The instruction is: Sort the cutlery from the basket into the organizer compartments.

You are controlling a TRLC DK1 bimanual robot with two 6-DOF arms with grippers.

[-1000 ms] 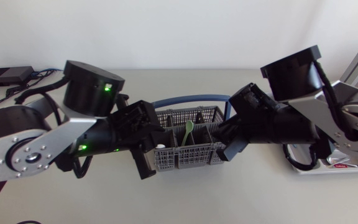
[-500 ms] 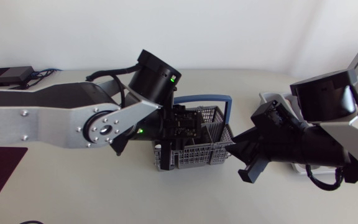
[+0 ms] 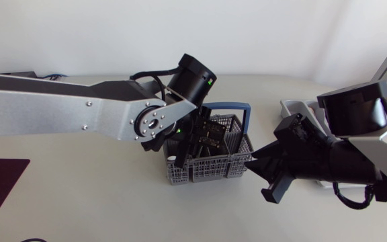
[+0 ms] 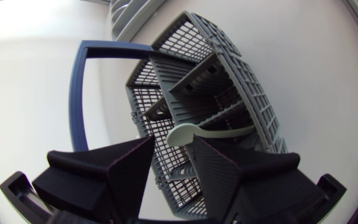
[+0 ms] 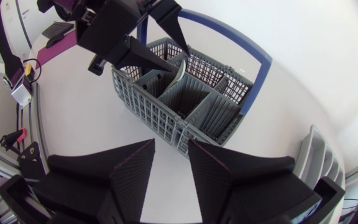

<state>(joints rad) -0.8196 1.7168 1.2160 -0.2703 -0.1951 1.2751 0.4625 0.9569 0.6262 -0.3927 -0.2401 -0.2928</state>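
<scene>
Left gripper (image 4: 173, 149): fingers (image 4: 129, 171) spread, nothing clamped. The bowl of the pale green spoon (image 4: 194, 132) sits in the gap just ahead of the tips. It is still inside the grey basket (image 4: 235, 81), and you can't see either pad pressing on it.

Right gripper (image 5: 169, 165): fingers released and empty, hanging at about 4 o'clock from the basket, clear of its wall.

Organizer (image 3: 293, 106): at the basket's 2 o'clock, partly under the right arm.

Change: a second ago both grippers flanked the basket at 9 and 3 o'clock, and the spoon stood in plain sight from above. Since then the left arm has swung in over the basket and come down on the spoon, while the right has backed off.

Reading: the right made room and the left has the pick. You likely need the fingers closed on the spoon before any lift toward the organizer.
</scene>
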